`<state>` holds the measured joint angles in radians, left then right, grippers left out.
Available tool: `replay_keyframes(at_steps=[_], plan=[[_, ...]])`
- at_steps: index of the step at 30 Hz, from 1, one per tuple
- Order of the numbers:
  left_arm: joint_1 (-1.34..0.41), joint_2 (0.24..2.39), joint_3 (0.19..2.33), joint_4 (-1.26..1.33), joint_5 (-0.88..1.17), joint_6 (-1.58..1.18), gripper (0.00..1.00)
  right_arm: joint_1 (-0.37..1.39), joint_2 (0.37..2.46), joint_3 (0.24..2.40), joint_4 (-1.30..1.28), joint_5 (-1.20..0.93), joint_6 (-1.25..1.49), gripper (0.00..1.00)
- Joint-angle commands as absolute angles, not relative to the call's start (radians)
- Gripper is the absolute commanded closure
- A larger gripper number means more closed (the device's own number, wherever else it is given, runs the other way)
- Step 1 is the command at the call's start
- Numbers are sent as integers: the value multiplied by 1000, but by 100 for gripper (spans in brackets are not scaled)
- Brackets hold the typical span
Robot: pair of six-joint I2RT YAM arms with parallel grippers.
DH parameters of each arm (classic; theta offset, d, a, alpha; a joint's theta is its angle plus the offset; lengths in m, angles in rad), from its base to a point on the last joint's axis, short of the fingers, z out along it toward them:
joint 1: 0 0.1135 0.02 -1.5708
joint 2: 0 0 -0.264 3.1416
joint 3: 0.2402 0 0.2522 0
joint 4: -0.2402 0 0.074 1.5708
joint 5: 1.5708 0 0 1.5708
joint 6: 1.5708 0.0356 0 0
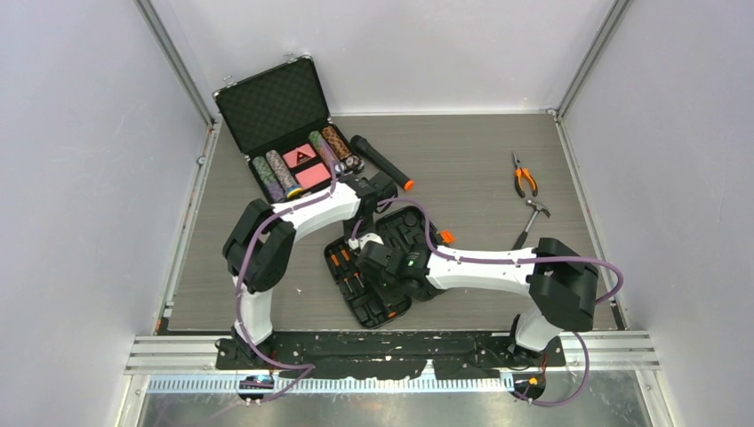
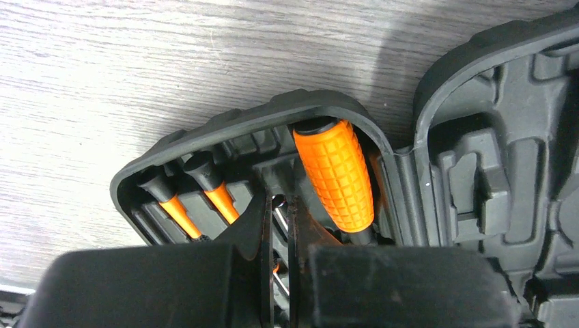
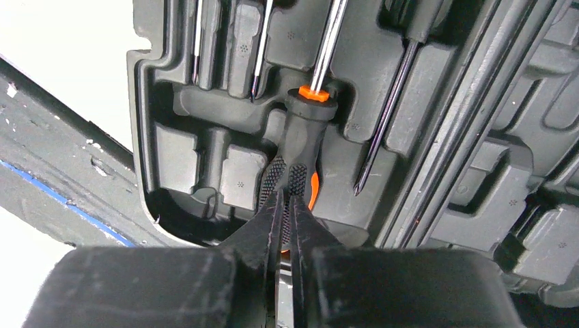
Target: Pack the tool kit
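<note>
Top external view, packing under way: tool case (image 1: 382, 307) lies open and flat at the centre of the table (image 1: 480, 160), both halves facing up; slim screwdrivers (image 1: 345, 265) sit in slots of the half at 9 o'clock; both arms reach in over the case.

Left wrist view: left gripper (image 2: 278, 199) has its fingers pressed together over the end of that half; a bit of bright metal shows at the tips, and we cannot tell whether it is pinched; orange gridded handle (image 2: 334, 174) rests in its recess at 1 o'clock of the tips.

Right wrist view: right gripper (image 3: 285, 197) is likewise pressed together, tips on the grip of a black-handled screwdriver (image 3: 298, 137) lying along its slot; we read this as a push to seat it, not a carry.

Done, in our judgement: the drivers are largely in place.

Left: pliers (image 1: 525, 175) at 2 o'clock and hammer (image 1: 536, 212) at 3 o'clock of the case lie loose on the table; recesses in the other half look bare; lid not yet folded over; orange latch (image 1: 446, 237) not yet fastened.

Poker chip case (image 1: 280, 124) at 11 o'clock and flashlight (image 1: 382, 162) at 12 o'clock are not of this kit.
</note>
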<state>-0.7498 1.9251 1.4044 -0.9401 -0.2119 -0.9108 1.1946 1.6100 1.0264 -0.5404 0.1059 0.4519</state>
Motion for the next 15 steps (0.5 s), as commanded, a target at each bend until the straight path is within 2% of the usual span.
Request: replay_keyframes(at_steps=[1, 5, 15], plan=[[-803, 2073, 1403, -853, -160, -921, 100, 1201, 1634, 981, -523, 16, 468, 95], [-805, 2114, 1382, -834, -159, -934, 100, 1186, 1623, 963, -468, -42, 476, 95], [-793, 2095, 1157, -532, -36, -1067, 100, 1171, 1582, 926, -361, -122, 488, 94]])
